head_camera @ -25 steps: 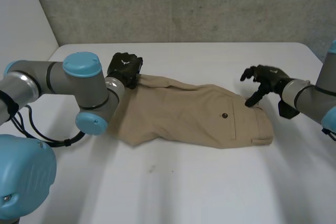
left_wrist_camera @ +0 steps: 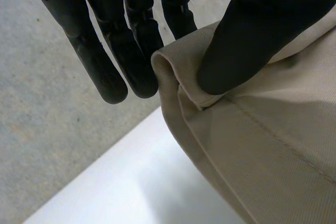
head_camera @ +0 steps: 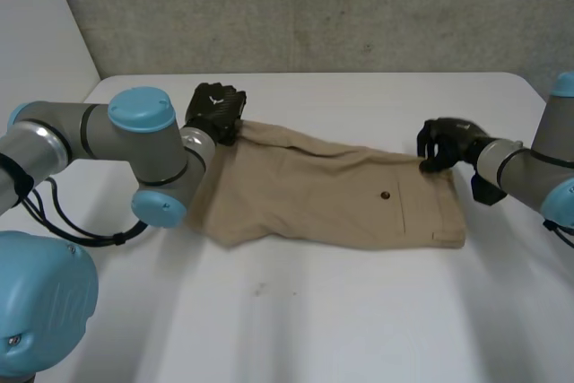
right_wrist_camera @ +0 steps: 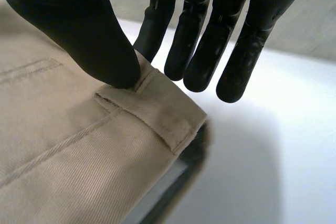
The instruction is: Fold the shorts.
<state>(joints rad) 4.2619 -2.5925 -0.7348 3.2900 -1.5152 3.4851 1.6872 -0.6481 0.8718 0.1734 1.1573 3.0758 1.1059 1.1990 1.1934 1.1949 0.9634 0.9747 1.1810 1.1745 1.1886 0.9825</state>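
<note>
Khaki shorts [head_camera: 332,199] lie flat across the middle of the table [head_camera: 314,311]; right hand [head_camera: 444,143] hovered with fingers spread half a second ago, now it's down on the far waistband corner, thumb clamping cloth against straight fingers. Left hand [head_camera: 215,112] is unchanged, pinching the far leg hem. Both far corners look gripped, so the fold toward the near edge can start, with bare table in front and nothing to snag
</note>
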